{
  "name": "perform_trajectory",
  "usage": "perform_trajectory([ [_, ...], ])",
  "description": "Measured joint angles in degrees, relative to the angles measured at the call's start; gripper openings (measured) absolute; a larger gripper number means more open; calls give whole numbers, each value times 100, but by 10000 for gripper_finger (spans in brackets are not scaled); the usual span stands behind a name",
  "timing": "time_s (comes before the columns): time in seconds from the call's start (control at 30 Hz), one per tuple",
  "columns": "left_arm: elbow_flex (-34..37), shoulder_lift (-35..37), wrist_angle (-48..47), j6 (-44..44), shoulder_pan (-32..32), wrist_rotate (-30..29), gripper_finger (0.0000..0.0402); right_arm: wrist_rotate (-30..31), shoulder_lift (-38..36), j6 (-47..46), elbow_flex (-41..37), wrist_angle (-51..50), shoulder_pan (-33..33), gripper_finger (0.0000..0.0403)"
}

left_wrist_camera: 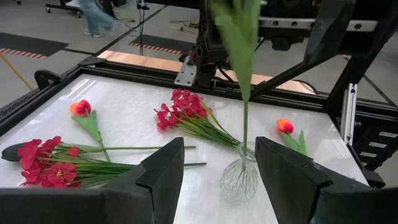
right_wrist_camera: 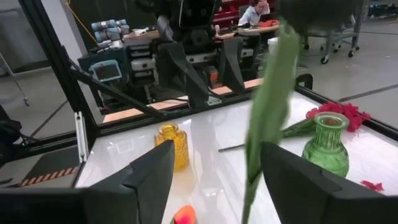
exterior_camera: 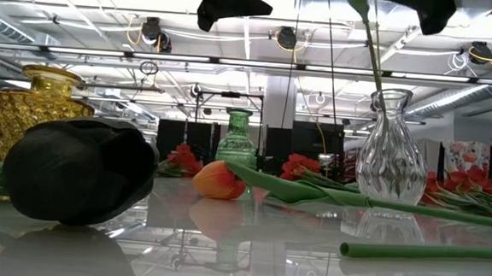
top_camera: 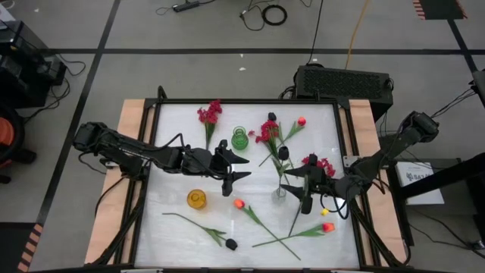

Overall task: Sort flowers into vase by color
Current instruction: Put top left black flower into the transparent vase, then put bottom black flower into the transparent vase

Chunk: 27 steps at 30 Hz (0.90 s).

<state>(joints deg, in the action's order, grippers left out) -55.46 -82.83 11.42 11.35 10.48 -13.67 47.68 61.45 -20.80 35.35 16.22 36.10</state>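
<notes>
- The right gripper (top_camera: 307,186) hung above the clear vase (top_camera: 280,191) with its fingers apart and gripping nothing; a green stem (right_wrist_camera: 268,118) passed between them in the right wrist view, and this flower already stood in the clear vase.
- The left gripper (top_camera: 236,167) hovered over the middle of the table (top_camera: 170,121), its fingers also apart and empty; it pointed toward the clear vase, just beside the yellow vase (top_camera: 197,199).
- Progress, in my judgement, was small: one black flower (top_camera: 283,152) stood in the clear vase; the yellow vase and the green vase (top_camera: 239,138) looked empty.
- Much work was left: three red sprays (top_camera: 210,114) lay on the table, also the orange tulips (top_camera: 239,203) and another black flower (top_camera: 231,244) near the front edge.
- The high view alone showed both arms and all the flowers together; it did not show clearly how the stem sat in the clear vase.
- The low view showed the stem entering the neck of the clear vase (exterior_camera: 391,147), and the black bloom (exterior_camera: 80,171) lying very near the camera; the grippers were mostly cut off there.
- The left wrist view showed the stem upright in the clear vase (left_wrist_camera: 239,180).
</notes>
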Motion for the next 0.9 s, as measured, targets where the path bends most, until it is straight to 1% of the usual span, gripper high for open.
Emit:
perform_trajectory([
  [0.13, 0, 0, -2, 0, 0, 0, 206, 0, 0, 30, 178, -226, 0, 223],
  [0.3, 0, 0, -71, 0, 0, 0, 206, -9, 0, 109, 305, -249, 0, 219],
  [0.5, 0, 0, -157, 0, 0, 0, 206, -285, 0, 153, 612, -630, 2, 219],
  [0.6, 0, 0, -153, 0, 0, 39, 206, -391, 0, 157, 900, -1178, 6, 219],
  [0.7, 0, 0, -150, -9, 5, 164, 206, -448, 0, 140, 1318, -2122, 6, 219],
  [0.8, 0, 2, -140, -2, 11, 268, 206, -448, 0, -78, 1707, -3038, 6, 219],
  [0.9, 0, 2, -129, -4, 15, 278, 206, -445, -2, -188, 1963, -3628, 6, 219],
])
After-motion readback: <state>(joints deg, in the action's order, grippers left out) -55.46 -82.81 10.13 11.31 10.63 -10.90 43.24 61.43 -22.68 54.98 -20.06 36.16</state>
